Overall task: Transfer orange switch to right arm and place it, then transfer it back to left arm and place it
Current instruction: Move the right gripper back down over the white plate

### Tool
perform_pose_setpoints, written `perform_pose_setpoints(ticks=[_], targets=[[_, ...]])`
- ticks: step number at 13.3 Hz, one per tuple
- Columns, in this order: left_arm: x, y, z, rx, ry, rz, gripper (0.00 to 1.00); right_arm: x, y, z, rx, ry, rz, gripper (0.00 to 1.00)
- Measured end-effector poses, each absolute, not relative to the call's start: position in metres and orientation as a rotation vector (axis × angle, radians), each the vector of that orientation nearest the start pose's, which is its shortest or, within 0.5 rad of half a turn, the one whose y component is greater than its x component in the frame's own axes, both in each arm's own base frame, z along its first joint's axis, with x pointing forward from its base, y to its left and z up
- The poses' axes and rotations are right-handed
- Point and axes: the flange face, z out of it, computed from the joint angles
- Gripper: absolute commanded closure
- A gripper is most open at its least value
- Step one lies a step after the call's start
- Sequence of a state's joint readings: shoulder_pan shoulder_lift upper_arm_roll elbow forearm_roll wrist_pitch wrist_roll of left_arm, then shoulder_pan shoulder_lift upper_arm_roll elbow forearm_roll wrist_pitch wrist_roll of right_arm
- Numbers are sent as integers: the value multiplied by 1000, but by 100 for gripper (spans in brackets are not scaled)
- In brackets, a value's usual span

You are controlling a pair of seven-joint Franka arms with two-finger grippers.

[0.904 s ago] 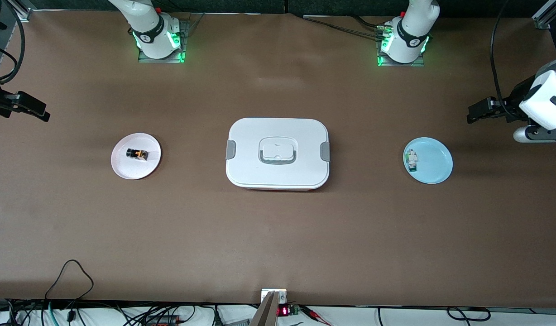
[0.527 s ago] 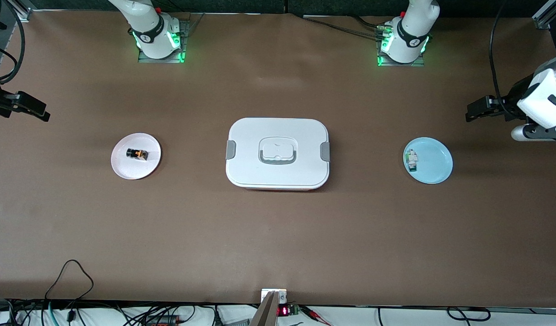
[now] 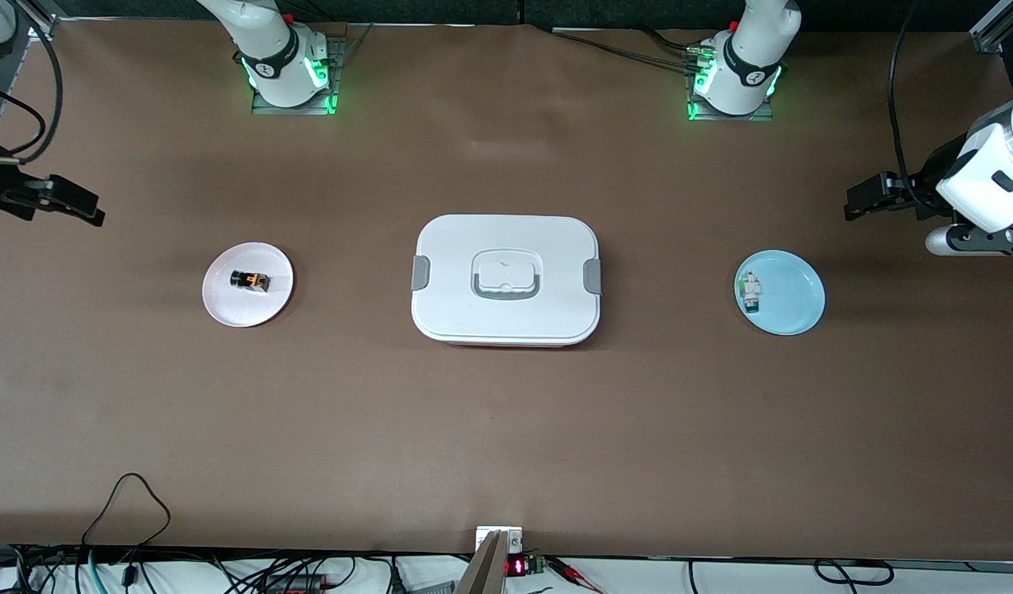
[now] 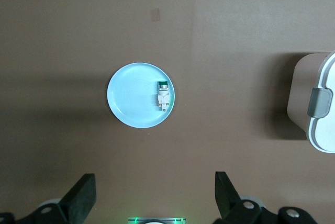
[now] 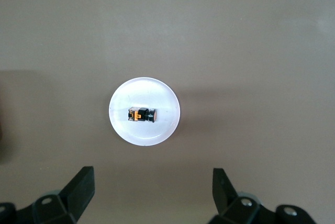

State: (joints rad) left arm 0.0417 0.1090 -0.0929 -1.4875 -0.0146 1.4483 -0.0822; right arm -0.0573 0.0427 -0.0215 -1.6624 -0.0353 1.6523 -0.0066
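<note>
Orange switch (image 3: 250, 280): blocky black part on round pale pink plate (image 3: 226, 305), right arm's end. Box (image 3: 506, 279): smooth white rounded rectangle, mid-table. Left gripper (image 4: 154, 195), right gripper (image 5: 153, 192): 2 jaws spread, empty, aloft.

The table (image 3: 506, 429) is covered in a matt brown sheet, smooth and paper-like, with faint creases. The box (image 3: 506, 247) is moulded in smooth white plastic with a soft sheen, its side clips (image 3: 421, 273) finished in dull grey. The white plate (image 3: 226, 309) is seen as matt, the pale blue plate (image 3: 795, 309) as slightly glossy. The orange switch (image 3: 250, 280) is made of black and orange plastic. The arms (image 3: 754, 49) are clad in glossy white shells.
</note>
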Motion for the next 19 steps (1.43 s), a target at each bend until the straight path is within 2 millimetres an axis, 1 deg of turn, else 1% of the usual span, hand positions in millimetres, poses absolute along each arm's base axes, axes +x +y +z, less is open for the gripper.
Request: perform_pose_setpoints(ticks=[4,6,9,12,14,16,17,19], targets=[[573,-28,592,-3147,-47,235,0,577,-45,540,-3169,99,152,0],[573,-28,592,-3147,-47,235,0,584,-39,524,-3169,79,187,0],[573,-28,592,-3147,-46,235,0,597,-30,488,-3167,52,265,0],[573,-28,592,-3147,-46,235,0,614,-31,450,-3168,49,271,0],[573,-28,592,-3147,-46,236,0,619,-30,429,-3166,46,295,0],[573,-29,592,-3147,-46,236,0,613,-29,400,-3160,44,341,0],[573,-29,592,-3147,-46,236,0,606,-28,378,-3159,64,360,0],[573,-29,592,-3147,-45,236,0,591,-25,335,-3163,157,340,0]])
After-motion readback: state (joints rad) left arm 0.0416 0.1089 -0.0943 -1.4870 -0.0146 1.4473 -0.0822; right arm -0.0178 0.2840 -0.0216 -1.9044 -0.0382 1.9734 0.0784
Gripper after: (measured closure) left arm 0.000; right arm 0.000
